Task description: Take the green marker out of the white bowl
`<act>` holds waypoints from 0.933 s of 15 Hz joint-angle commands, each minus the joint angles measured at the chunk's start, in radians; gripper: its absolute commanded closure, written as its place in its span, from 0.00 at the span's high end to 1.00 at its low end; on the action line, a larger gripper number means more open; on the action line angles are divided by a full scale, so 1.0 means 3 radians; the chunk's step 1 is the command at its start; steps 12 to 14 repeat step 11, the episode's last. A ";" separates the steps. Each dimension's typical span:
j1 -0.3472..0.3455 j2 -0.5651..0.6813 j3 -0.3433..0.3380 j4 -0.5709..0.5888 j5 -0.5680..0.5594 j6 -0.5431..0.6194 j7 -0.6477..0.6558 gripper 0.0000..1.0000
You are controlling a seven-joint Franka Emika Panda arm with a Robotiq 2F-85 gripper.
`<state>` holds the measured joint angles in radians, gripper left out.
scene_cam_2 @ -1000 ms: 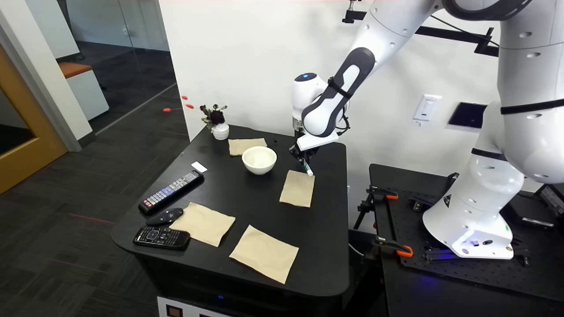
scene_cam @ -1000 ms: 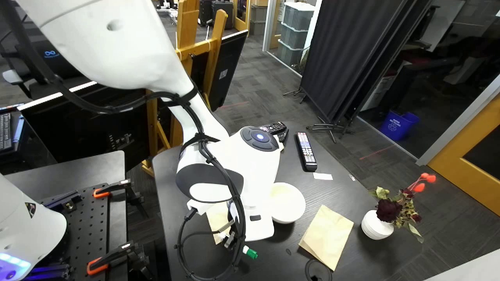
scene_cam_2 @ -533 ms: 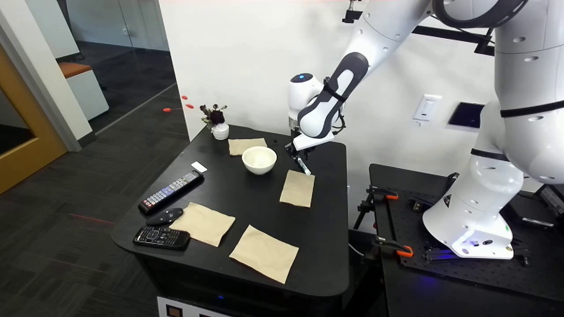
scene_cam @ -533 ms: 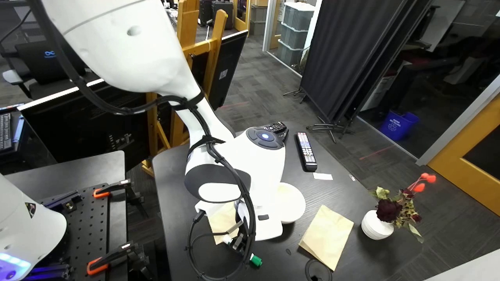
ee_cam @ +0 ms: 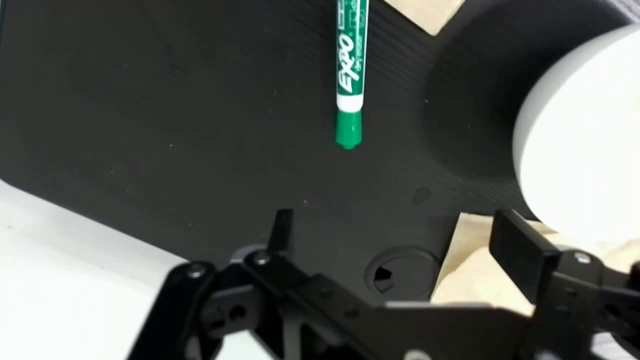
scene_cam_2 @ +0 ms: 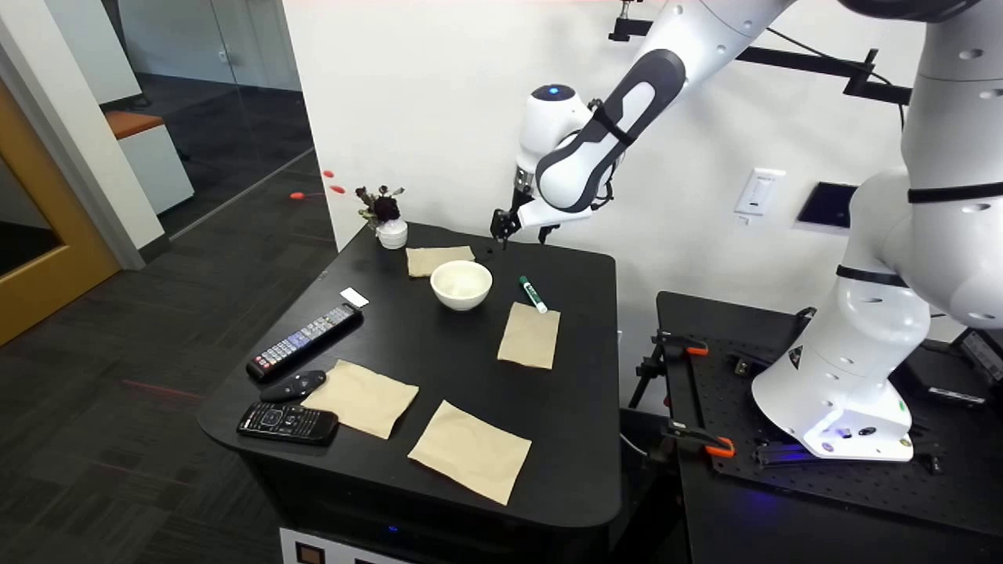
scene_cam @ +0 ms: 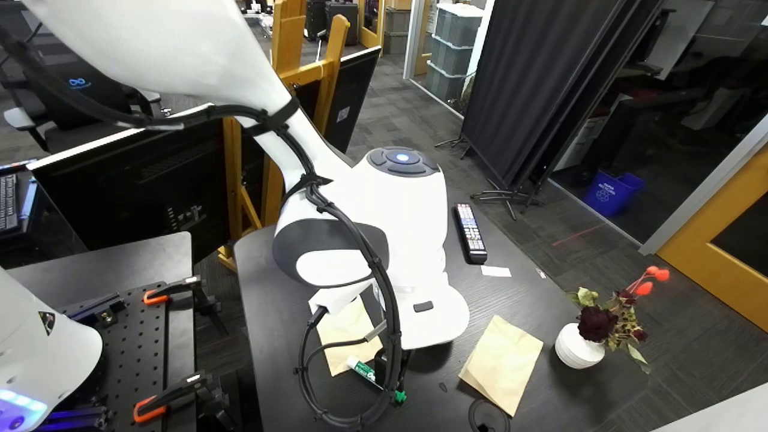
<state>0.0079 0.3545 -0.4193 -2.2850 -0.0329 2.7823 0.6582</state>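
Note:
The green marker (scene_cam_2: pixel 533 295) lies on the black table beside the white bowl (scene_cam_2: pixel 461 286), its white end over the edge of a tan paper piece. In the wrist view the marker (ee_cam: pixel 352 65) points its green cap toward my gripper (ee_cam: pixel 395 220), whose fingers stand wide apart with nothing between them. The bowl (ee_cam: pixel 590 135) shows at the right of that view. From an exterior view I see the gripper (scene_cam_2: pixel 525 233) raised above the table, behind the marker and clear of it. The arm and cables partly cover the marker (scene_cam: pixel 363 369) in an exterior view.
Tan paper pieces (scene_cam_2: pixel 529 337) lie around the table, one (scene_cam_2: pixel 440 260) behind the bowl. A vase with flowers (scene_cam_2: pixel 392 233) stands at the far corner. Several remotes (scene_cam_2: pixel 305 341) and a white card (scene_cam_2: pixel 354 298) lie along one side. A wall runs behind the arm.
The gripper has opened and let go of the marker, which now lies on the table instead of tilting from the jaws. The arm has risen away from it. The bowl has not moved.

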 commanded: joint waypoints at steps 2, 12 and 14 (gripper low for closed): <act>-0.0003 -0.0478 -0.0067 -0.0268 -0.0191 0.0064 0.0039 1.00; -0.0133 -0.0437 0.0065 -0.0186 -0.0259 0.0001 0.0022 1.00; -0.0133 -0.0437 0.0065 -0.0186 -0.0259 0.0001 0.0022 1.00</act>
